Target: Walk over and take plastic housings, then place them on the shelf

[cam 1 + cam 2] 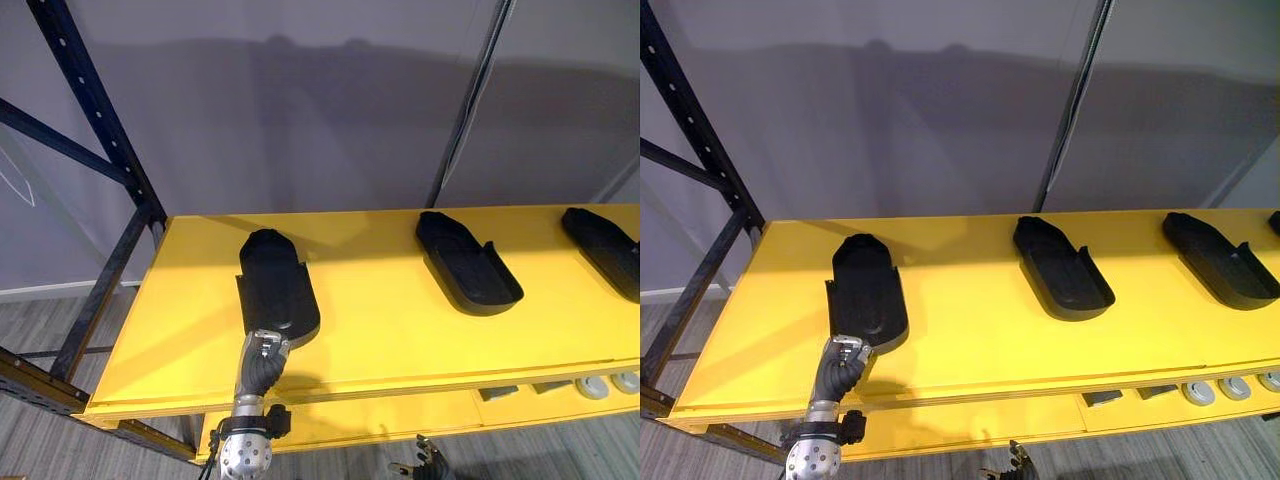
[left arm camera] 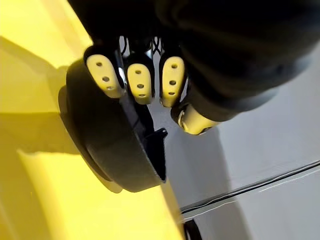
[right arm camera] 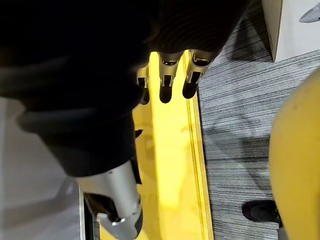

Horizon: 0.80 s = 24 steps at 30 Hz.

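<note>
1. Grips the near end of the left housing [image 1: 277, 285] with the left hand [image 1: 262, 362], with fingers [image 2: 140, 82] curled over its rim and thumb [image 2: 192, 118] close beside them.
2. Keeps that housing on the yellow shelf [image 1: 380, 330], toward its left end, lengthwise from front to back.
3. Leaves the middle housing [image 1: 466, 262] and right housing [image 1: 603, 247] further along the same shelf, well apart, hollow side up, untouched.
4. Hangs the right hand [image 1: 430, 462] low, below the shelf's front edge, with fingers relaxed, holding nothing.
5. Shows small grey discs [image 1: 592, 387] on the lower shelf [image 1: 400, 415], far right.
</note>
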Motion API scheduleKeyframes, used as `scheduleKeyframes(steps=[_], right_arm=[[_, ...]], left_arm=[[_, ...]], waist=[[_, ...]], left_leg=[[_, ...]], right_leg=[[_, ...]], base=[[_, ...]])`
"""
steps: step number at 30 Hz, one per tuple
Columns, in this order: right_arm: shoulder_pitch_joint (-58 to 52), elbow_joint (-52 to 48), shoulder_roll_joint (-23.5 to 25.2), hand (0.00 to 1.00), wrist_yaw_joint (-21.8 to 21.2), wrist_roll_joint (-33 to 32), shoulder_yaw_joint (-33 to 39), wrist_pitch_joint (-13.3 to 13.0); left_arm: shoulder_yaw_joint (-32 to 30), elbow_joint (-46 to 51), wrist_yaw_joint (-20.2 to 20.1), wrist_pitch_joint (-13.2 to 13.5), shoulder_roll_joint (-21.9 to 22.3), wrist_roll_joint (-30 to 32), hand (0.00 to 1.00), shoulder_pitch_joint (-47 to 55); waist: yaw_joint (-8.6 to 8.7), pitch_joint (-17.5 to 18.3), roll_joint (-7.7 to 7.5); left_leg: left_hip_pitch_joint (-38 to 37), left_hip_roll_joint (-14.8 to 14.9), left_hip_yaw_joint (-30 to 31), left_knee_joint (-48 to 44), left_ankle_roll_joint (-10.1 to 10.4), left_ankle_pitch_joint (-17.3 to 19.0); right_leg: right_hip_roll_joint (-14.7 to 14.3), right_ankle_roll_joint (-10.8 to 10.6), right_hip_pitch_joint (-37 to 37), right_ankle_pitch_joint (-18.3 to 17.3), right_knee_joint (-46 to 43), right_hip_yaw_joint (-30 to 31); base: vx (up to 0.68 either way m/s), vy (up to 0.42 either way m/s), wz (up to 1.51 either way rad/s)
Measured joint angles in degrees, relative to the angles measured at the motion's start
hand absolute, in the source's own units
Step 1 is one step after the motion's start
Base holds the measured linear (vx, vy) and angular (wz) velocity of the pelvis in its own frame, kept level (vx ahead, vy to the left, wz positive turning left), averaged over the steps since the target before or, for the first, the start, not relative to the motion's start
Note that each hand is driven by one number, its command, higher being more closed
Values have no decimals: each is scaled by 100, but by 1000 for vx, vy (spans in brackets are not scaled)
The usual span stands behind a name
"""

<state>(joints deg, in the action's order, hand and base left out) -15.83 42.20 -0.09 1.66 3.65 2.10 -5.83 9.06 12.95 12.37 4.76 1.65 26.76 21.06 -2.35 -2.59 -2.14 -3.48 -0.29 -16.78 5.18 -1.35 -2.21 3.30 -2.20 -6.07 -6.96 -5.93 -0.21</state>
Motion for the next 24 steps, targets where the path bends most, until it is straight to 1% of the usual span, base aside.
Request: scheduleKeyframes(steps=[4, 9, 13, 15, 16, 21, 24], right_arm=[[-2, -7, 13, 0, 0, 7, 2, 5], [-6, -5, 2, 0, -1, 18, -1, 7], [1, 15, 4, 0, -4, 19, -1, 6], [35, 19, -1, 0, -7, 20, 5, 7], [38, 20, 0, 0, -7, 19, 6, 7], [75, 105, 4, 0, -15, 19, 23, 7], [153, 224, 4, 0, -54, 21, 24, 8]], left_arm=[[-84, -323, 31, -108, -1, 168, 100, -314], [-101, -819, 99, -237, -23, 424, 100, -586], [-208, -1147, 117, -326, -30, 635, 100, -731], [-312, -1308, 123, -401, -34, 726, 100, -796], [-329, -1330, 128, -407, -41, 732, 100, -797], [-382, -1549, 187, -507, -110, 853, 100, -1025], [-554, -1671, 215, -582, -141, 954, 100, -1201]], waist=[[3, 17, 28], [23, 46, 84], [29, 57, 69], [118, 71, 82], [131, 71, 81], [134, 92, 61], [149, 128, 49]], left_leg=[[-89, 56, -27, 2, 55, 0], [-172, 67, -41, 8, 68, -9], [-129, 13, -52, 11, 79, -50], [-74, 6, -18, 11, 79, -92], [-71, 8, -17, 11, 81, -96], [-36, -12, 3, 11, 41, -124], [-29, -32, 5, 11, 34, -129]], right_leg=[[-56, 1, -29, 0, -64, 8], [-71, 10, -75, -10, -45, -12], [-27, 34, -72, -89, 68, -18], [-21, 23, -9, -137, 57, -35], [-23, 22, -6, -139, 58, -35], [-19, 24, -5, -138, 111, -31], [-12, 25, -16, -135, 138, -29]], base=[[-10, -23, -5], [-31, -7, -3], [-58, -6, -2], [-55, -16, 8], [-37, -18, 4], [2, -1, 1], [0, 0, 0]])
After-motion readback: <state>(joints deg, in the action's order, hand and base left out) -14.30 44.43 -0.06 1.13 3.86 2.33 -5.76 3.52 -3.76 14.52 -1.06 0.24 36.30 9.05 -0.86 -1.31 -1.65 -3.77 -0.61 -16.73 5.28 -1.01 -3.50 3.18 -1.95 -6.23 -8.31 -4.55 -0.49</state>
